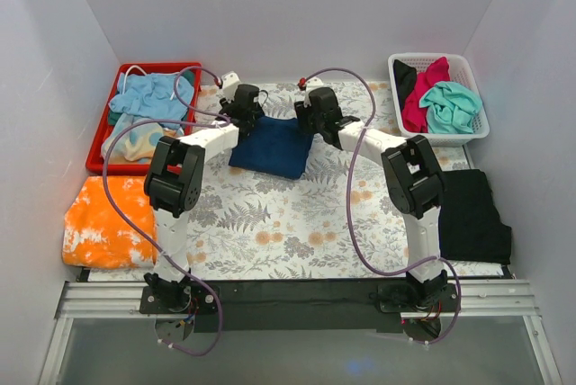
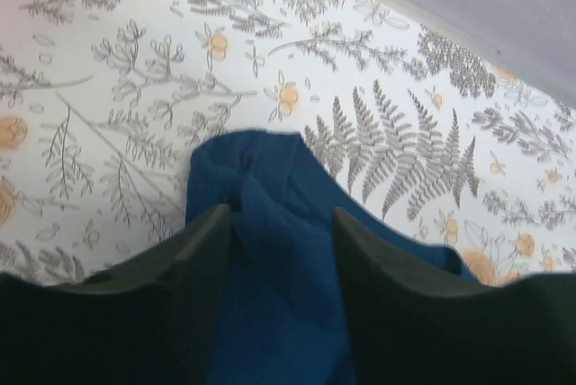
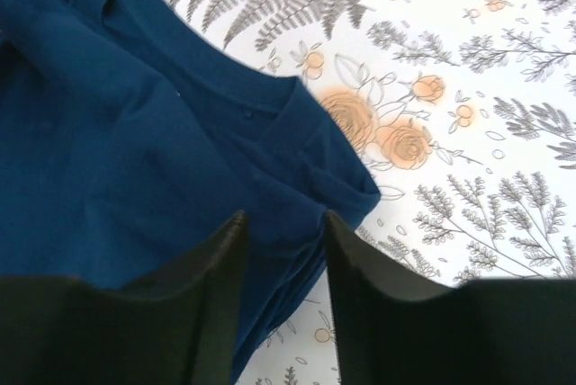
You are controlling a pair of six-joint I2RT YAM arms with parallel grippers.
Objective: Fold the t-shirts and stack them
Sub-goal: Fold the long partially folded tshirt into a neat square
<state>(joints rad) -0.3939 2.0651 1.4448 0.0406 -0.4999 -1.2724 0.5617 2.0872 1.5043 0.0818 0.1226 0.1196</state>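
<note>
Your left gripper has its jaws parted, and the navy tee fills the gap between them. Whether the pads touch cloth you cannot tell, because the fingers cover the fabric under them. Just ahead of the fingers a bunched corner of the tee ends on the flowered cloth. Your right gripper is parted likewise and straddles a folded edge of the same tee. Layered edges show in the gap, and a stitched seam lies just ahead. The chest print is hidden in every view.

The top view shows both hands together. They hang over the tee's far edge, one near each far corner, and the tee spreads back toward the bases between the arms. The right wrist view shows just a bit of the other hand, at its upper left edge.

Left of the left hand, a red tray holds pale blue and pastel cloths, too tangled to count. Back toward that arm's base lies an orange tie-dyed cloth. Right of the right hand, a white basket holds a magenta tee, a teal tee and a half-buried dark piece. A black tee lies folded beside the right arm, which covers its inner edge. Purple cables loop over both arms.
</note>
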